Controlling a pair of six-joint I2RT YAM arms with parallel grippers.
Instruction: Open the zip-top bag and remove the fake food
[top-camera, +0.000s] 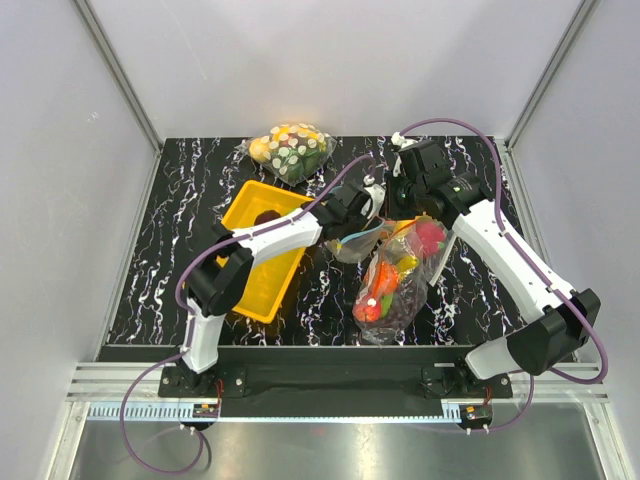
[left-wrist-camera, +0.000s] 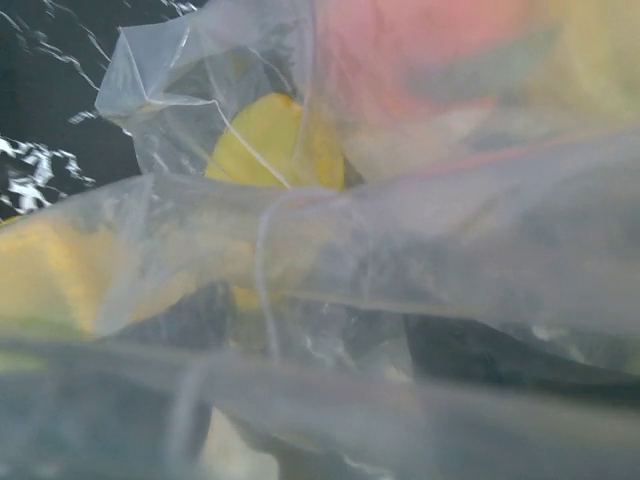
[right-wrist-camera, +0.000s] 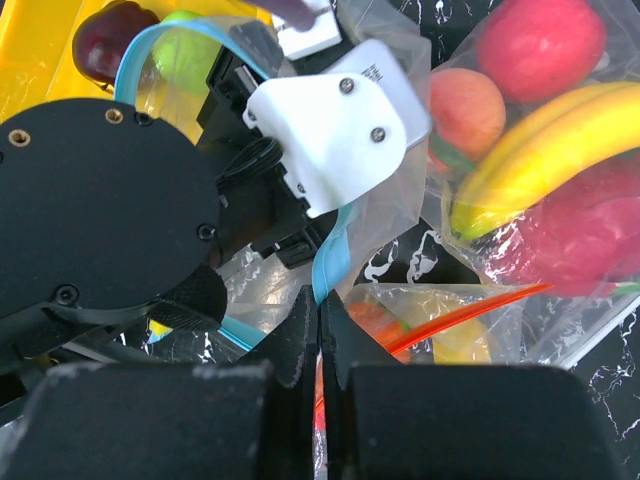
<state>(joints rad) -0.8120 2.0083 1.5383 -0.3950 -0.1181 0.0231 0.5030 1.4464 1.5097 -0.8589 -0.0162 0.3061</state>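
Black white-veined tabletop (top-camera: 170, 230) walled by pale grey panels, metal posts rising from the far corners. Centre of the top view: zip-top bag (top-camera: 356, 243), mouth open, lying between yellow bin (top-camera: 250, 275) on the left and larger fruit bag (top-camera: 395, 285) on the right, touching the latter. Right gripper (right-wrist-camera: 320, 305) pinched together on the bag's blue-teal strip. Left gripper (top-camera: 358, 220) pushed into the mouth, strip looped around it; fingers buried in film in its own view, but apart. Looks like the emptying step: dark red fruit (right-wrist-camera: 110, 35) lying in the bin, green ball (right-wrist-camera: 185, 55) at upper left of the right wrist view, inside or outside the bag unclear. Next, probably: find a remaining piece, close on it without catching film, lift clear while keeping the rim steady. Dotted bag (top-camera: 290, 150) near the far edge, well apart from both grippers.
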